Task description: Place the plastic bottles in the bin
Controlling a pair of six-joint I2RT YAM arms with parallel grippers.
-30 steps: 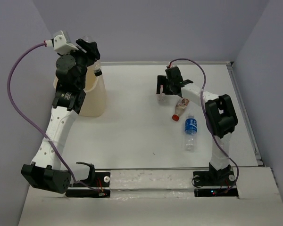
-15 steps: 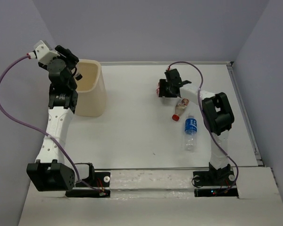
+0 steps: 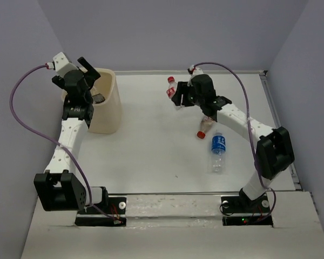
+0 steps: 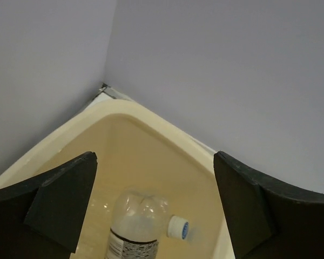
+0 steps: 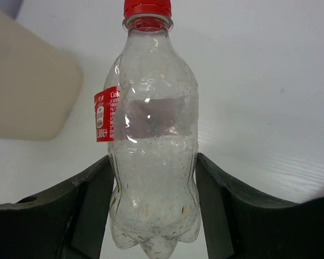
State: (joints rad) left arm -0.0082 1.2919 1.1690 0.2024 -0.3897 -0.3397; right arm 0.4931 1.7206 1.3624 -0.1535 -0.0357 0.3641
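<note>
Inside bin, half-cropped bottle, perhaps white-capped.

Light is bright, even and soft, falling from above: on the table the arms cast only faint, smudged shadows and the white top is close to washed out. Between the right gripper's fingers the red-capped bottle is sharp, with small white glints on its crinkled plastic (the label print is legible), while the bin beyond the fingertips and off to the left is a soft cream blur. The left gripper's fingers are nearly black with little detail; below them the second bottle looks slightly smeared, its cap soft-edged.
</note>
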